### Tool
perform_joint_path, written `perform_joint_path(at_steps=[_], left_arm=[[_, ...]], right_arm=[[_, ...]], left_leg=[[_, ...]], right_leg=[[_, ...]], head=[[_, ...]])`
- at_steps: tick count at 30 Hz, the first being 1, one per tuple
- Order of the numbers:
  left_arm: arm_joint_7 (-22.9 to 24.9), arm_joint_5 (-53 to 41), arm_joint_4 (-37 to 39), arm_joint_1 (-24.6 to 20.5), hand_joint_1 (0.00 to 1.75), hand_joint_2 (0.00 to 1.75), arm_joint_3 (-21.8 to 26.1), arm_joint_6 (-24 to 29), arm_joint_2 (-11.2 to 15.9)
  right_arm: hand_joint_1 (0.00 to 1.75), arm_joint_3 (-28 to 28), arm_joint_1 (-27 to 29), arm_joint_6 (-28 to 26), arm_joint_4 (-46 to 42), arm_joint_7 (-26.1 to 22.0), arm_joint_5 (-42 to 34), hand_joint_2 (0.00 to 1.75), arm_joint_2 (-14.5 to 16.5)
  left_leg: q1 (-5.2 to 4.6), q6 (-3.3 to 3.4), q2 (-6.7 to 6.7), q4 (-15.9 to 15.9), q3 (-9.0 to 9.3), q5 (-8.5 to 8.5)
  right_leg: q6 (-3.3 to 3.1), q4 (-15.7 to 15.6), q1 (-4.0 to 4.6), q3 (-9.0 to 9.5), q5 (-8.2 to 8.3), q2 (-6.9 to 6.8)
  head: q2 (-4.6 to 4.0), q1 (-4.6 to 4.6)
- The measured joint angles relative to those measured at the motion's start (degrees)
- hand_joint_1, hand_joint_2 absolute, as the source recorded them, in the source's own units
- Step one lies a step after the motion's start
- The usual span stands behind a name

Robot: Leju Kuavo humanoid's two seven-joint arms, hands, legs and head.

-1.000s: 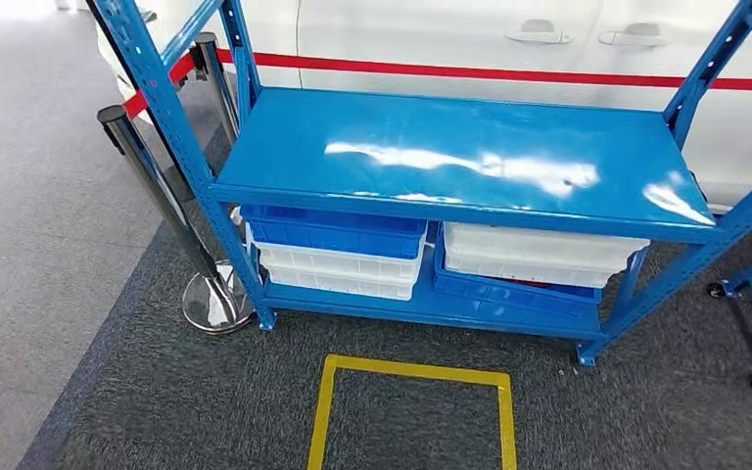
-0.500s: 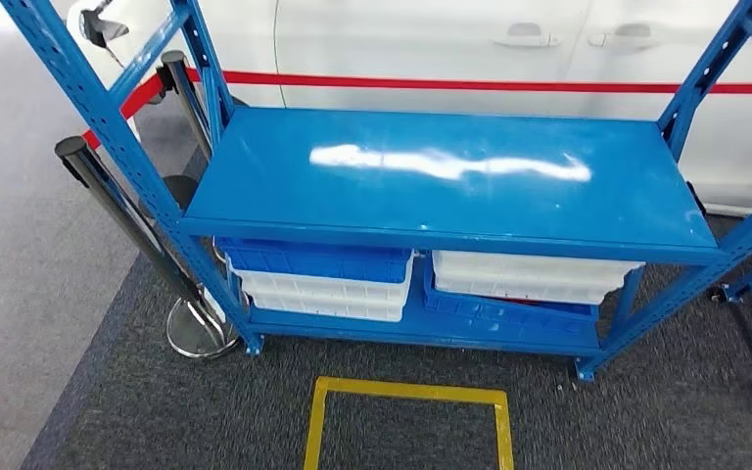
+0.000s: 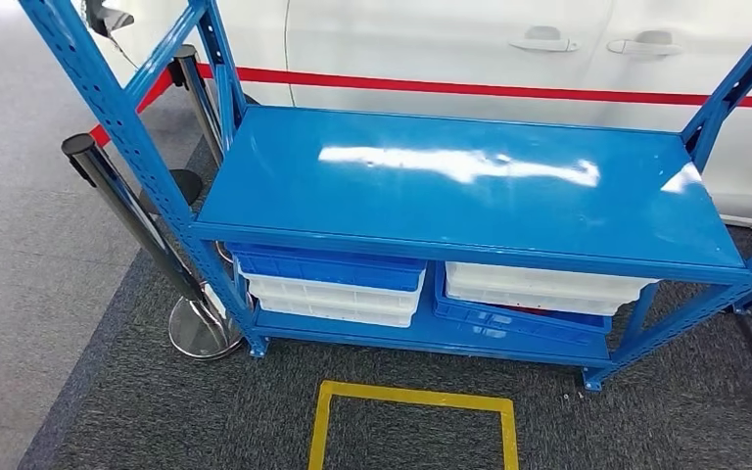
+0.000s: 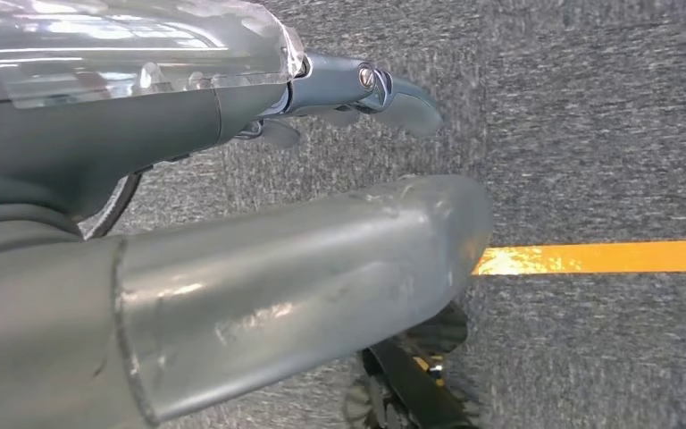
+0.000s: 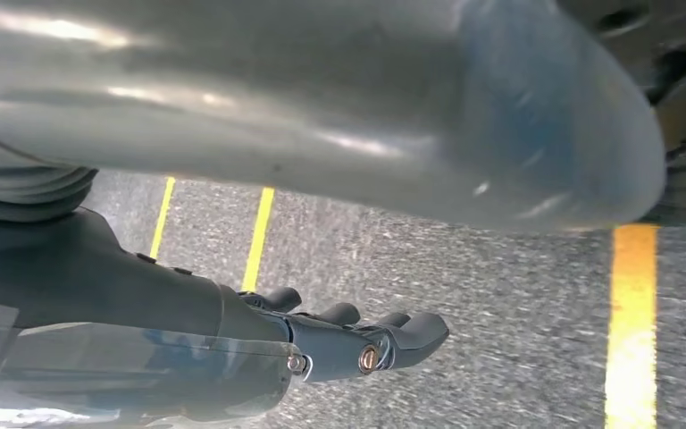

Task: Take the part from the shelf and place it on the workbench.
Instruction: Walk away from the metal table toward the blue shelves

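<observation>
I'm facing the blue steel shelf [image 3: 470,186], seeing no part; left robot hand [image 4: 357,94] and right robot hand [image 5: 357,344] hang spread, holding nothing; next I must locate the part

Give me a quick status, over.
Left hand and right hand hang open, holding nothing. Blue metal shelf ahead, top bare; no part seen. Stacked blue and white plastic bins below.

blue metal shelf [image 3: 470,186] — glossy bare top deck, blue and white bins [image 3: 333,284] stacked beneath.

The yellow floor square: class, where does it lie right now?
In the head view, the yellow floor square lies on the dark carpet, bottom centre, just in front of the blue shelf and right of the chrome post base.
</observation>
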Motion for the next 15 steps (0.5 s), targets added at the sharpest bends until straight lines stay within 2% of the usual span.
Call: perform_joint_path(at_steps=[2, 4, 5, 7, 9, 10, 11, 12, 13, 14, 15], left_arm=[[0.05, 0.0, -0.03, -0.05, 0.0, 0.0, 0.06, -0.01, -0.12], [0.08, 0.0, -0.09, -0.09, 0.0, 0.0, 0.1, -0.02, -0.14], [0.08, -0.01, -0.11, -0.1, 0.0, 0.0, 0.11, -0.02, -0.18], [0.08, -0.01, -0.14, -0.08, 0.0, 0.0, 0.13, -0.02, -0.22], [0.14, -0.01, -0.16, -0.04, 0.0, 0.0, 0.19, -0.02, -0.19], [0.22, -0.01, -0.17, -0.01, 0.0, 0.0, 0.22, 0.03, -0.17], [0.33, -0.01, -0.18, 0.01, 0.0, 0.0, 0.25, 0.1, -0.17], [0.46, -0.01, -0.19, 0.01, 0.0, 0.0, 0.26, 0.2, -0.17], [0.58, -0.01, -0.21, 0.0, 0.0, 0.0, 0.27, 0.29, -0.18], [0.67, -0.01, -0.24, -0.04, 0.0, 0.0, 0.28, 0.35, -0.29], [0.75, -0.02, -0.27, -0.08, 0.0, 0.0, 0.29, 0.43, -0.4]], right_arm=[[0.0, -0.03, -0.12, 0.01, -0.01, 0.1, 0.02, 0.0, 0.03], [0.0, -0.05, -0.13, 0.0, -0.01, 0.21, 0.03, 0.0, 0.13], [0.0, -0.07, -0.11, -0.02, -0.02, 0.26, 0.03, 0.0, 0.19], [0.0, -0.11, -0.08, -0.05, -0.04, 0.33, 0.05, 0.87, 0.27], [0.0, -0.24, -0.08, -0.2, -0.04, 0.5, 0.13, 1.75, 0.3], [0.0, -0.3, -0.09, -0.32, -0.04, 0.64, 0.18, 1.75, 0.33], [0.0, -0.37, -0.1, -0.46, -0.04, 0.77, 0.21, 1.75, 0.38], [0.0, -0.43, -0.1, -0.58, -0.04, 0.87, 0.21, 1.75, 0.43], [0.0, -0.5, -0.11, -0.71, -0.05, 1.06, 0.2, 1.75, 0.46], [0.0, -0.6, -0.13, -0.92, -0.09, 1.32, 0.19, 1.75, 0.45], [0.0, -0.7, -0.19, -1.18, -0.14, 1.58, 0.12, 1.75, 0.42]], left_leg=[[-0.12, -0.6, 0.02, -0.08, 0.09, -0.24], [-0.15, -1.18, 0.08, 0.03, 0.2, -0.58], [-0.11, -1.52, 0.11, 0.93, -0.09, -1.28], [0.19, -2.19, 0.14, 5.53, -2.11, -4.06], [0.62, -2.76, 0.14, 12.73, -5.74, -7.25], [0.82, -3.01, 0.15, 15.06, -6.99, -7.72], [1.03, -3.21, 0.15, 15.5, -7.36, -7.11], [1.22, -3.38, 0.17, 13.43, -6.49, -5.33], [1.48, -3.62, 0.19, 9.6, -4.73, -3.0], [1.69, -4.05, 0.14, 5.67, -2.97, -1.44], [1.91, -3.94, -0.03, 2.64, -1.59, -0.23]], right_leg=[[-0.26, -1.65, 0.27, 0.67, 0.09, 0.01], [-0.56, -2.21, -0.04, 0.97, 0.29, 0.04], [-0.82, -2.59, -0.26, 1.2, 0.41, -0.04], [-1.23, -3.1, -0.53, 1.56, 0.55, -0.22], [-1.36, -3.09, -0.58, 1.59, 0.47, -0.29], [-1.32, -3.06, -0.63, 1.64, 0.4, -0.29], [-1.21, -3.01, -0.7, 1.72, 0.31, -0.28], [-1.02, -2.92, -0.82, 1.86, 0.18, -0.26], [-0.78, -2.73, -0.91, 2.0, -0.04, -0.24], [-0.52, -2.38, -0.84, 2.03, -0.33, -0.21], [-0.4, -1.99, -0.69, 1.98, -0.68, -0.16]], head=[[0.0, -0.06], [-0.01, -0.08], [-0.01, -0.16], [-0.01, -0.34], [0.0, -0.46], [0.0, -0.48], [0.0, -0.49], [0.0, -0.5], [0.0, -0.52], [0.0, -0.68], [0.0, -0.78]])
